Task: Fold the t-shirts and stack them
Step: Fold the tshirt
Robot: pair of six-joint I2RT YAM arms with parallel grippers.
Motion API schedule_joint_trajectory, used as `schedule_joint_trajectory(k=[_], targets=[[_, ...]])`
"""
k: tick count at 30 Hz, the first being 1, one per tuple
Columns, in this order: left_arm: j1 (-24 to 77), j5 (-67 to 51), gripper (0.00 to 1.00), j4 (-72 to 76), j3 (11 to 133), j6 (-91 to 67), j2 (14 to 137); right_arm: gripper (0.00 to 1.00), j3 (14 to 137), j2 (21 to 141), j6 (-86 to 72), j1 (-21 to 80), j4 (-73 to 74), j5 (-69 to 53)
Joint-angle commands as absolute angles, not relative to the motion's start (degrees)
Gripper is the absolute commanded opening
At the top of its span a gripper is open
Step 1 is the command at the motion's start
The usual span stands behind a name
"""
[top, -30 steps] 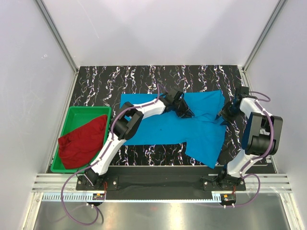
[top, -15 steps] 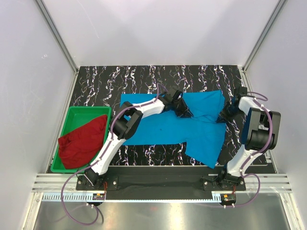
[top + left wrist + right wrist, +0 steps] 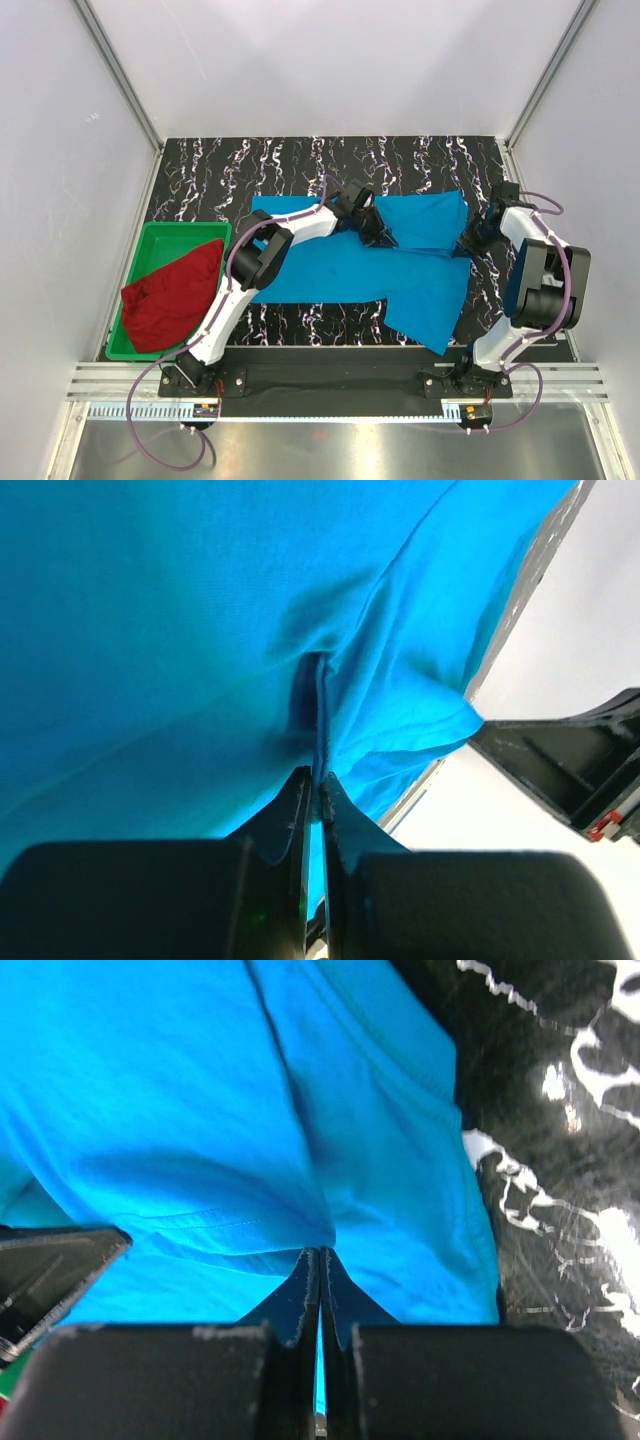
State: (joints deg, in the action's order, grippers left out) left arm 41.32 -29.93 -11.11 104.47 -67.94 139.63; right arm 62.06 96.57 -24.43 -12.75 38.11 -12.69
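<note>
Left wrist view: my left gripper (image 3: 315, 780) is pinched narrow on a raised ridge of the blue t-shirt (image 3: 150, 630), with cloth caught between the jaws. Right wrist view, same story: my right gripper (image 3: 320, 1255) is clamped thin on the blue cloth near its stitched hem, and bare counter (image 3: 560, 1160) shows just to its right.

From the top view, the shirt lies spread on the counter between my two grippers and out to the left of the left one. One flap trails toward the near edge, below my right gripper. The dark red t-shirt (image 3: 170, 295) sits bunched in the green bin (image 3: 150, 232), well off to the left of my left gripper.

I judge this to be the first fold of the blue one: far sleeve already folded in over the body, both grips straightening it. The next move calls for opening both grippers and letting go of the cloth.

As for room, there is open counter beyond both grippers. The right wall (image 3: 600, 150) stands near my right gripper, so I'd swing inward.
</note>
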Motion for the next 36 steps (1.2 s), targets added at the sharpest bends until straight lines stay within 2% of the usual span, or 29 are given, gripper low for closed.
schedule_joint_trajectory(k=[1,11,26,29,30,31,33,34,36], targets=[[40.43,-32.96,0.07,-10.11,104.24,-66.88,134.65,0.0,60.82,93.43,-24.43,-12.92,39.02,-13.27],[39.99,-35.68,0.03,-8.88,101.7,-67.06,133.95,0.0,57.84,89.66,-24.26,-12.92,39.99,-12.3],[39.9,-38.14,0.05,-10.28,101.51,-65.75,134.82,0.02,50.46,85.96,-26.54,-12.92,40.43,-13.36],[39.81,-38.93,0.14,-10.37,102.04,-64.87,134.91,0.1,49.48,86.75,-26.63,-12.92,41.21,-13.62],[39.73,-39.46,0.21,-10.98,102.39,-64.25,134.83,0.14,49.57,86.84,-26.46,-12.92,41.57,-13.36],[39.64,-39.72,0.26,-11.07,102.74,-63.64,134.3,0.23,50.79,86.75,-26.02,-12.92,42.09,-12.05],[39.38,-40.69,0.31,-11.6,102.75,-61.27,133.25,0.3,52.46,85.61,-25.32,-12.92,44.03,-10.47],[38.94,-40.69,0.37,-12.47,103.01,-60.04,131.94,0.39,54.38,85.08,-24.7,-12.92,44.73,-8.63],[37.98,-41.48,0.41,-15.97,103.36,-54.95,130.52,0.46,56.5,83.59,-24.44,-12.92,46.4,-6.78]])
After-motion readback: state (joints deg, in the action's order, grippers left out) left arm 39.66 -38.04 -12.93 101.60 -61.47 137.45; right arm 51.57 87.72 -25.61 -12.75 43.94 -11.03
